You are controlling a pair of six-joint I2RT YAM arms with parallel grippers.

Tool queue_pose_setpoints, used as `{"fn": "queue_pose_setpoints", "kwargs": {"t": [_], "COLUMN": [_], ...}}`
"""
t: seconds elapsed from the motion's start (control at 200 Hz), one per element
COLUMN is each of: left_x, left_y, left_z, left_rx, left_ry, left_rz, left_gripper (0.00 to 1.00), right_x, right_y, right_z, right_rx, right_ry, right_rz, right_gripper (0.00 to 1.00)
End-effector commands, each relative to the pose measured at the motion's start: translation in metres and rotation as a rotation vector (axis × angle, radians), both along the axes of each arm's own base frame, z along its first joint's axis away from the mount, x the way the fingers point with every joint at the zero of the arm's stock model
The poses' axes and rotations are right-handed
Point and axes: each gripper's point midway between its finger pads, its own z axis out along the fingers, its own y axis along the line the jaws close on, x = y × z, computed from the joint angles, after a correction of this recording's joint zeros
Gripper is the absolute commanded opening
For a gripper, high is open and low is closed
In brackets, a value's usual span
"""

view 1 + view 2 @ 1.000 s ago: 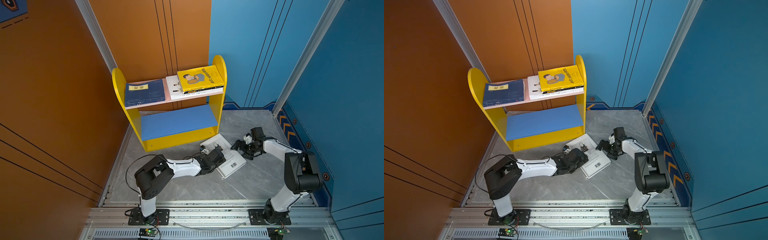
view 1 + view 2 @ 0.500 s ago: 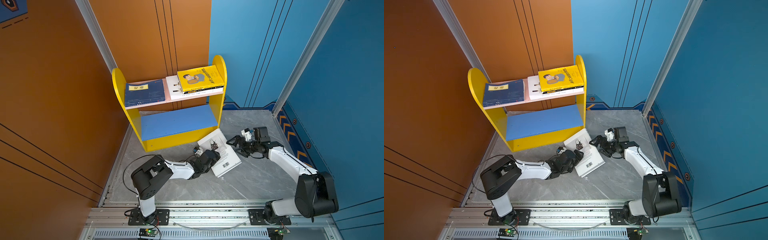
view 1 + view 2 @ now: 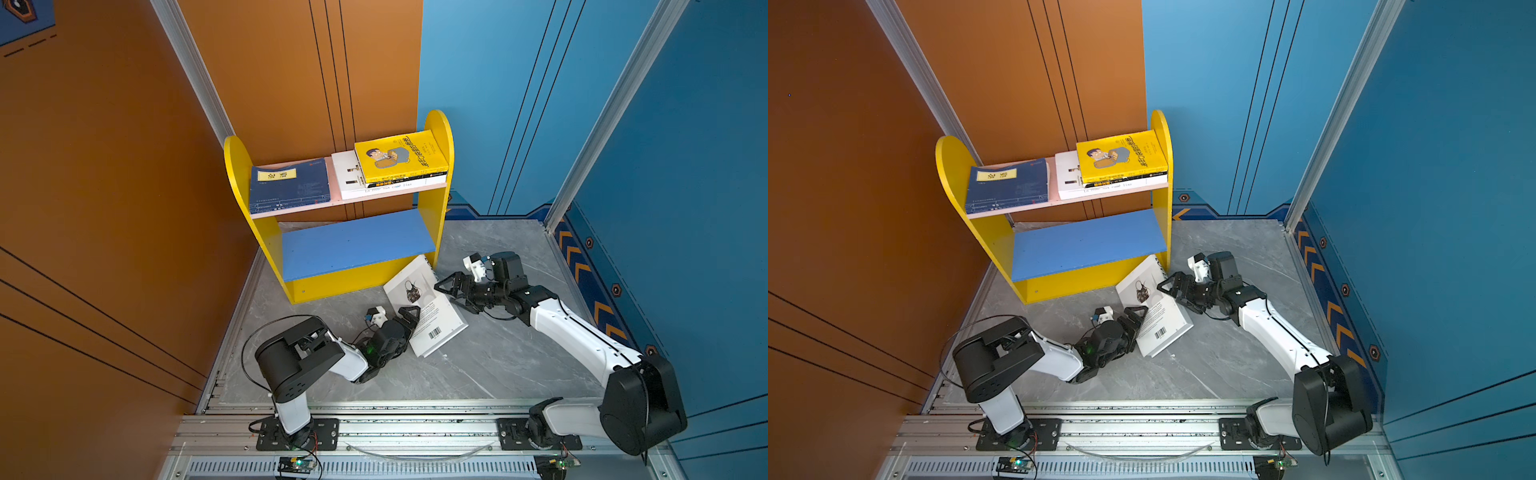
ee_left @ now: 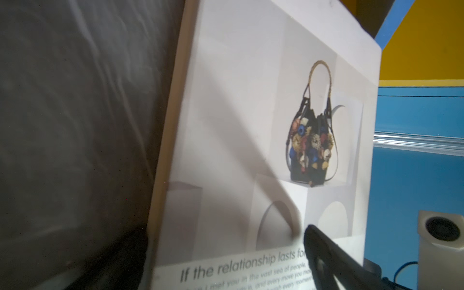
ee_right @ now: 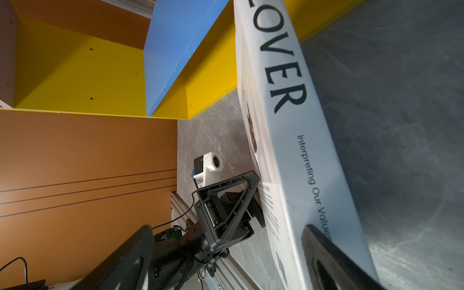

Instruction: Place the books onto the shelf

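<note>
The little shelf (image 3: 237, 174) has two yellow side boards with round tops, a flat pink board (image 3: 291, 214) up high and a flat blue board (image 3: 357, 245) lower down. Both boards look smooth and hard.

On the pink board, at the shelf's left end, a dark blue paper book with a yellow label (image 3: 289, 189) lies flat. At the shelf's right end there is a small pile. A white book (image 3: 349, 174) is at the bottom and a yellow book with a cartoon man (image 3: 401, 158) is on top.

Just in front of the shelf's right side board, a thick white book with a smooth cover (image 3: 428, 316) lies on the grey stone-look worktop (image 3: 478, 374). It is turned at a slant. One corner is right next to that side board, but I cannot tell if it touches.

Its cover shows a dark bag with bright flowers. The pages at the edge look cream. Big black letters run down its white back.

The left pincer (image 3: 409, 328) is at the book's page edge, the side far from the shelf. It is spread wide, and one black three-cornered finger (image 4: 326, 251) lies over the cover.

The right pincer (image 3: 451, 295) is at the book's lettered back, near the shelf's right side board. It is spread wide too, with one black finger (image 5: 326, 251) against the back.
</note>
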Motion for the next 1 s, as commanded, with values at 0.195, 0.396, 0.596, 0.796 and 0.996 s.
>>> {"fn": "queue_pose_setpoints", "kwargs": {"t": [0.195,0.396,0.596,0.796,0.996], "left_x": [-0.024,-0.028,-0.033,-0.042,-0.043], "left_y": [0.010,0.023,0.047,0.075,0.063], "left_z": [-0.035,-0.032,-0.013,0.009,0.021], "left_rx": [0.071,0.188,0.369,0.531,0.583], "left_ry": [0.152,0.193,0.214,0.210,0.179], "left_rz": [0.026,0.013,0.001,-0.014,-0.119], "left_gripper": [0.98,0.98,0.98,0.98,0.95], "right_x": [-0.038,-0.037,-0.029,0.004,0.025], "right_y": [0.040,0.055,0.061,0.013,-0.063], "right_z": [-0.021,-0.008,-0.009,-0.019,-0.066], "right_rx": [-0.089,-0.077,-0.114,-0.207,-0.440], "right_ry": [0.106,0.075,0.043,0.020,0.075], "right_rz": [0.129,0.158,0.173,0.053,-0.059], "right_gripper": [0.94,0.94,0.94,0.95,0.95]}}
